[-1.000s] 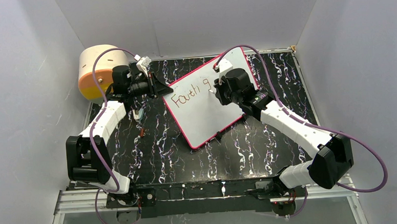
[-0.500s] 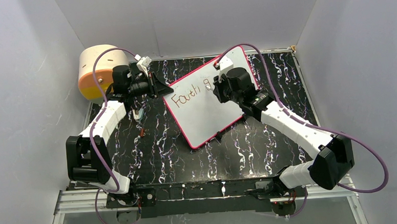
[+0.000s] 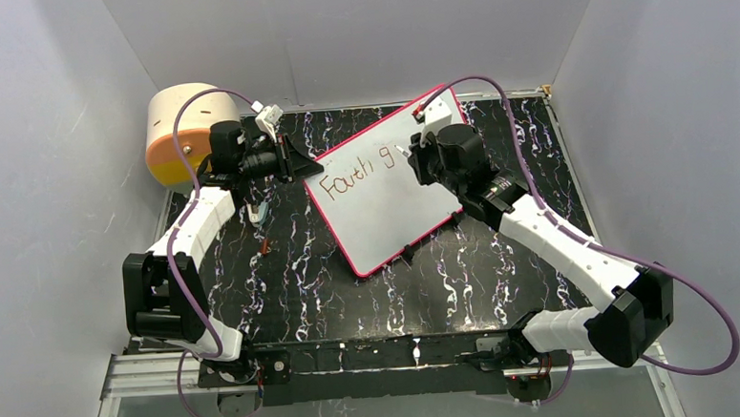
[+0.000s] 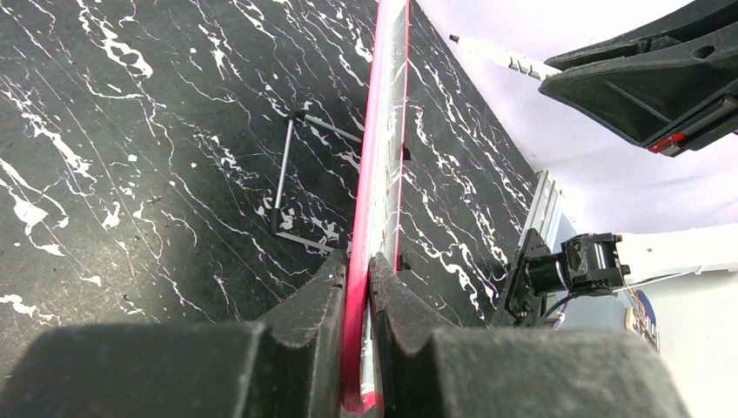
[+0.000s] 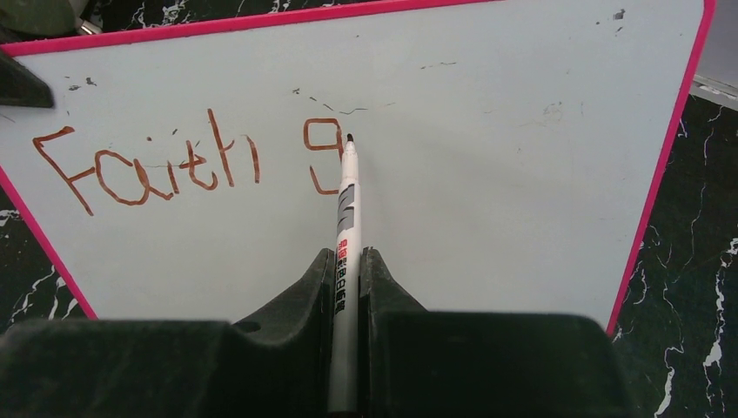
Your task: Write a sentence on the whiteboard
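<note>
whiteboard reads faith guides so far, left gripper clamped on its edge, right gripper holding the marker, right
No: the right wrist view shows the sentence on the whiteboard reads only "Faith g" so far. The left gripper is clamped on its edge and the right gripper holds the marker, as you said.

**"Faith g" on the board**

The only writing I can read stands on the whiteboard. The sentence reads "Faith", then a gap, then a single "g", all on one line in thin brownish-red handwriting. From overhead the same letters slant along with the tilted board. The marker has a grey band and a red label with tiny print on its white barrel, too small to make out.
</note>
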Action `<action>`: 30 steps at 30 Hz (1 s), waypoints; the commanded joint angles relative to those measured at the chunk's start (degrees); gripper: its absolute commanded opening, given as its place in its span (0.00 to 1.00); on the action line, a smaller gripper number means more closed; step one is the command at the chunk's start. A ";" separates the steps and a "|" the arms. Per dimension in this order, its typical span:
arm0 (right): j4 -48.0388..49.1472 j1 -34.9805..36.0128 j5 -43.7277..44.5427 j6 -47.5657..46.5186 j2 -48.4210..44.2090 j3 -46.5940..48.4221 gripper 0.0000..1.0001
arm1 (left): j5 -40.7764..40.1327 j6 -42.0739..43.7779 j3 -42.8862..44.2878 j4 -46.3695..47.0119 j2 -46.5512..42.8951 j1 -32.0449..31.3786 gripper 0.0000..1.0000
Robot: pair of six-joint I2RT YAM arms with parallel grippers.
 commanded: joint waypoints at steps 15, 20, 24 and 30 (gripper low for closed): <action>5.54 -0.54 -0.31 -3.57 1.81 0.78 0.00 | -5.04 3.70 0.03 -5.35 1.92 -1.37 0.00; 5.86 -0.58 -0.97 -4.01 2.73 1.08 0.00 | -4.95 3.70 0.08 -6.79 2.03 -1.37 0.00; 6.12 -0.55 -1.54 -4.09 3.40 1.26 0.00 | -4.83 3.70 0.17 -6.84 2.05 -1.32 0.00; 7.00 -0.63 -0.56 -3.86 3.92 1.39 0.00 | -4.65 3.70 0.18 -6.84 1.96 -1.37 0.00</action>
